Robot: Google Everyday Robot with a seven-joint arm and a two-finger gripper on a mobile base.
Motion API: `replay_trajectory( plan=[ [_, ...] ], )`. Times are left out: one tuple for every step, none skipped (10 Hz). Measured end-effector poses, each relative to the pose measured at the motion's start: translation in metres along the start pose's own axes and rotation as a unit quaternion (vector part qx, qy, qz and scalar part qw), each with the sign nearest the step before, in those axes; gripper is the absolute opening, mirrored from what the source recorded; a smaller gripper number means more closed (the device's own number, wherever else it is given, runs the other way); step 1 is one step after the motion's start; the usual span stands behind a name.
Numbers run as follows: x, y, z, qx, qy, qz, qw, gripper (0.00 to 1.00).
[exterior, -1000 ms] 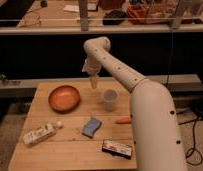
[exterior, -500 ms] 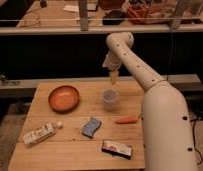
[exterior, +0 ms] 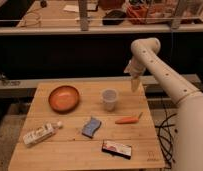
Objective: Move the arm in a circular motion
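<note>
The arm (exterior: 167,82) is large, glossy and white, made of thick rounded segments. It reaches in from the lower right, bends at a rounded elbow (exterior: 145,49) and points down. Its gripper (exterior: 135,86) is the small tapered beige tip, hanging above the far right edge of the wooden table (exterior: 70,145), to the right of a clear plastic cup (exterior: 109,99). It holds nothing that I can see.
On the table are an orange bowl (exterior: 64,97), a carrot (exterior: 128,119), a blue sponge (exterior: 91,127), a white bottle lying flat (exterior: 41,134) and a dark packet (exterior: 116,149). A cluttered counter (exterior: 95,20) runs behind.
The arm's elbow and tip have swung steadily to the right, from above the table's middle, past the cup, to above the table's right edge.
</note>
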Motion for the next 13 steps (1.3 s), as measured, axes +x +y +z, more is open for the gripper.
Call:
replay_trajectory(
  plan=[
    [0.008,0.027,-0.005,-0.002,0.005,0.003,1.0,0.8],
    [0.009,0.053,-0.009,-0.003,0.008,-0.001,1.0,0.8],
    [0.006,0.08,-0.015,-0.004,0.01,-0.006,0.9999,0.8],
    [0.002,0.092,-0.017,-0.004,0.01,-0.011,0.9999,0.8],
    [-0.013,0.108,-0.02,-0.005,0.01,-0.022,0.9997,0.8],
    [-0.024,0.117,-0.022,-0.005,0.009,-0.028,0.9995,0.8],
    [-0.043,0.126,-0.023,-0.005,0.007,-0.039,0.9992,0.8],
    [-0.069,0.135,-0.025,-0.005,0.005,-0.05,0.9987,0.8],
    [-0.094,0.142,-0.026,-0.005,0.003,-0.059,0.9982,0.8],
    [-0.12,0.15,-0.027,-0.005,0.0,-0.069,0.9976,0.8],
    [-0.152,0.161,-0.028,-0.007,-0.006,-0.079,0.9968,0.8],
    [-0.179,0.169,-0.029,-0.008,-0.014,-0.087,0.9961,0.8],
    [-0.205,0.175,-0.028,-0.011,-0.024,-0.095,0.9951,0.8]
  ],
)
